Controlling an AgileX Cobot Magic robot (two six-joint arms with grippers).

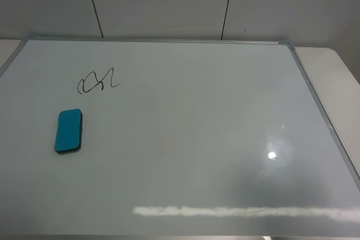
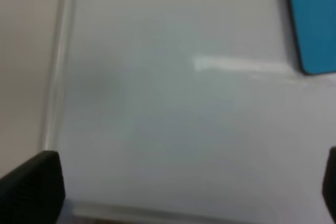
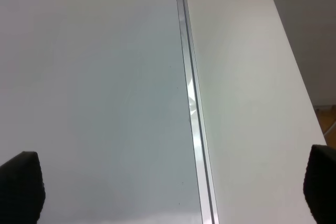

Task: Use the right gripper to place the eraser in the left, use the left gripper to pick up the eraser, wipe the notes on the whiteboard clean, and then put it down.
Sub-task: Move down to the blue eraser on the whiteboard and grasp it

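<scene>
A teal eraser (image 1: 70, 130) lies flat on the left part of the whiteboard (image 1: 185, 139), below a black scribbled note (image 1: 97, 81). Neither gripper shows in the exterior high view. In the left wrist view the eraser (image 2: 314, 22) is off to one side, away from my left gripper (image 2: 184, 190), whose black fingertips (image 2: 34, 187) stand wide apart with nothing between them, above the board near its frame. My right gripper (image 3: 173, 192) is also open and empty, its fingertips (image 3: 21, 184) wide apart over the board's right frame edge (image 3: 190, 103).
The whiteboard's metal frame (image 1: 315, 99) runs along the right side, with the white table (image 1: 337, 77) beyond it. A grey panelled wall (image 1: 169, 4) stands behind. Light glare (image 1: 272, 154) sits on the board's lower right.
</scene>
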